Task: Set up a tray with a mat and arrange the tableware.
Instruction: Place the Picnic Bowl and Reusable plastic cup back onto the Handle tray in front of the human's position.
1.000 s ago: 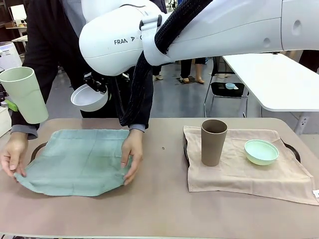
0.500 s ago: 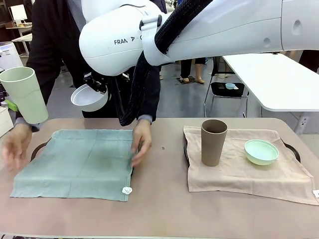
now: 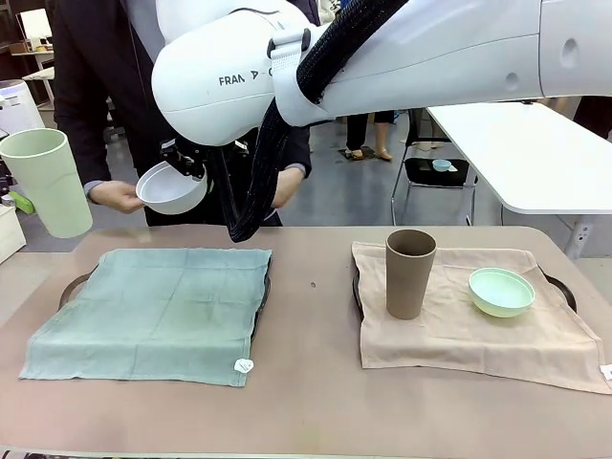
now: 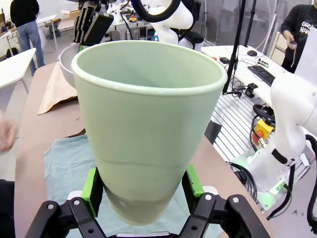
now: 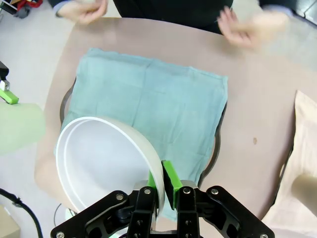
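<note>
Above table, green cup between left fingers.

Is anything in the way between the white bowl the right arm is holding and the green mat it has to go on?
Nothing visible. The white bowl, pinched in the right gripper, hangs above the green mat, which lies flat and bare on its tray. The person's hands are off the mat.

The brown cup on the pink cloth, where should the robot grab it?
Grip the brown cup around its middle, coming from the side. It stands upright, tall and tapered, on the pink cloth, with the mint bowl beside it but apart, leaving room.
</note>
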{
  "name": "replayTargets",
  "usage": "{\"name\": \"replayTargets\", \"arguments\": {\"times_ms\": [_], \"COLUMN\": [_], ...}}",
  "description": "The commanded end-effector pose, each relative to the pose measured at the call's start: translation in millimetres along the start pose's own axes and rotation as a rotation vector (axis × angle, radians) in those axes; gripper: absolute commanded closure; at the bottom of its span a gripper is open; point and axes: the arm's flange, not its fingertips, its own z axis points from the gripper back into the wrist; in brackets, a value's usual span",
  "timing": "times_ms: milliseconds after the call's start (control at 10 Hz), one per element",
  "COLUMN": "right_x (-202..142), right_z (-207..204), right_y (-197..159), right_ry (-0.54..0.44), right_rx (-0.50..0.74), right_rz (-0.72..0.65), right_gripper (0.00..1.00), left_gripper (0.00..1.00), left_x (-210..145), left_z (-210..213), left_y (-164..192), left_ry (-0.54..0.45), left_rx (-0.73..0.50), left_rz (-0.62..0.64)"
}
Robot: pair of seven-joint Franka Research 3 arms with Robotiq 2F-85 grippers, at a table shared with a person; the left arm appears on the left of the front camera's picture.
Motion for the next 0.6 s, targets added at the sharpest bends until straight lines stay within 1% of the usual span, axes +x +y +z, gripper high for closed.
{"name": "replayTargets", "arguments": {"times_ms": [0,400,500], "right_x": [0.1,0.1,0.0], "right_z": [-0.4,-0.4,0.0], "right_y": [1.6,1.6,0.0], "right_ry": [-0.009,-0.009,0.0], "right_rx": [-0.007,-0.007,0.0], "right_rz": [0.002,0.002,0.0], "right_gripper": [0.96,0.96,0.93], "left_gripper": [1.0,1.0,1.0], "left_x": [3.6,3.6,3.6], "left_z": [1.3,1.3,1.3], "left_y": [-1.1,-1.1,-1.1], "left_ry": [0.005,0.005,0.005], "left_rx": [-0.001,-0.001,-0.001], "left_rz": [-0.014,-0.014,-0.014]}}
